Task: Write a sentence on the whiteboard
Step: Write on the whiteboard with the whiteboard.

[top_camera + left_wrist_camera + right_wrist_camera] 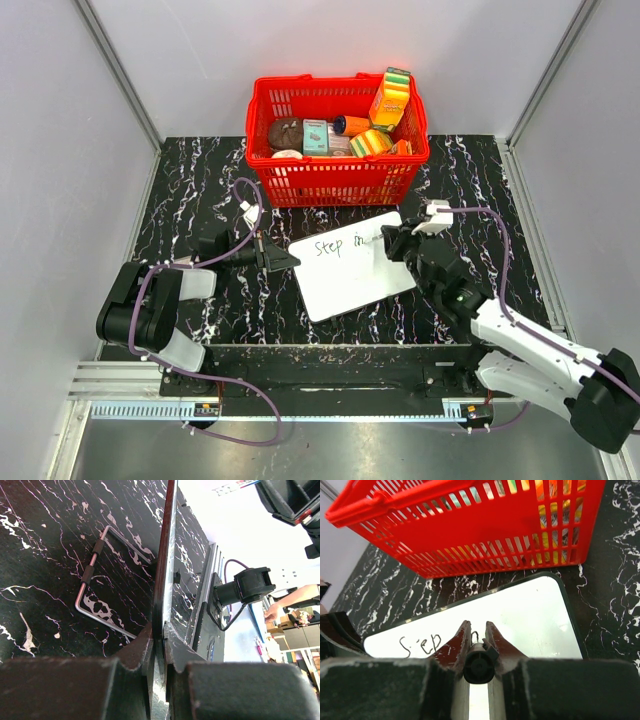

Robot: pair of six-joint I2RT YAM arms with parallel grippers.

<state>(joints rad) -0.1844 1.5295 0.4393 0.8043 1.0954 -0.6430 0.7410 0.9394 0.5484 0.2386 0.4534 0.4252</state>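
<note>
The whiteboard (pixel 352 266) lies tilted on the black marbled table, in front of the red basket. Black handwriting on it (pixel 340 244) reads "Step in". My left gripper (pixel 283 261) is shut on the board's left edge; in the left wrist view the board shows edge-on (pixel 165 580) between the fingertips. My right gripper (pixel 392 243) is shut on a black marker (pixel 479 663) and holds it over the board's upper right part, tip at the end of the writing. In the right wrist view the board (pixel 530 615) shows "Step" (pixel 420 642) and an "n" between the fingers.
A red basket (pixel 340 180) full of groceries stands just behind the board and fills the top of the right wrist view (pixel 470 535). A bent metal rod (pixel 97 587) behind the board is its stand. White walls enclose the table.
</note>
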